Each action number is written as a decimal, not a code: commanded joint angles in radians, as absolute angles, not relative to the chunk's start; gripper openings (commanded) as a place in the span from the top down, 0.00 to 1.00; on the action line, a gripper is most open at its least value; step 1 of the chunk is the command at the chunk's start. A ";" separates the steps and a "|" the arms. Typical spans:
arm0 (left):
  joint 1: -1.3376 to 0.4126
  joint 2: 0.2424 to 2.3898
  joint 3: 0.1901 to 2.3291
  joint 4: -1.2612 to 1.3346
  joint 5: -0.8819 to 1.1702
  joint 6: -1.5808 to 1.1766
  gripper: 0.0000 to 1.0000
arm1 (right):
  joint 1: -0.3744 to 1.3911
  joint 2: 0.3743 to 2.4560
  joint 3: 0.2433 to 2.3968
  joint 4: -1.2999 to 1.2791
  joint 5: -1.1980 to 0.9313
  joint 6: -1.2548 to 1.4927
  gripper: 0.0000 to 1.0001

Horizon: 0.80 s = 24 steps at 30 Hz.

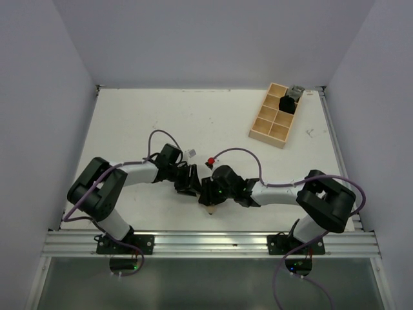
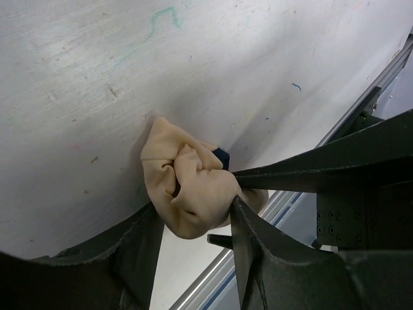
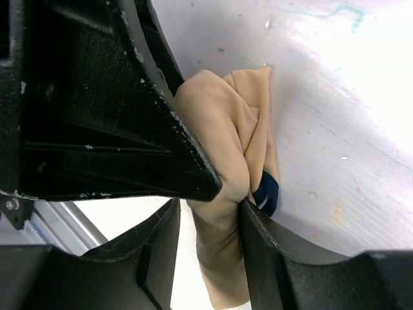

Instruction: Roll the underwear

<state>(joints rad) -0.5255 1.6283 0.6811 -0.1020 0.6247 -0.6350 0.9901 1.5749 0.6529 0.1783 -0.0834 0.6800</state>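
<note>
I see left gripper [image 2: 193, 210] half-closed, around the balled underwear [image 2: 184, 181] – right gripper [image 3: 210, 219] parted loosely around its tail, gap one side, not clamping.

The white table [image 1: 193, 116], scuffed and flecked with faint pen marks, carries a light wooden compartment tray [image 1: 266, 139] at about one o'clock, towards its far right corner. At six o'clock, close to the near edge, the bunched tan underwear [image 2: 187, 194] rests on it.
</note>
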 commanded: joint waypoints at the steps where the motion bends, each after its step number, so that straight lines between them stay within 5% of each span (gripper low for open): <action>1: -0.532 1.710 0.676 -0.206 0.410 -0.565 0.51 | 0.989 1.577 0.656 0.003 -0.005 0.640 0.55; 12: -0.470 1.585 0.729 -0.281 0.416 -0.531 0.43 | 0.988 1.649 0.612 0.110 -0.086 0.684 0.80; 24: -0.416 1.394 0.589 -0.152 0.575 -0.495 0.44 | 0.914 1.798 0.514 0.488 -0.305 0.772 0.82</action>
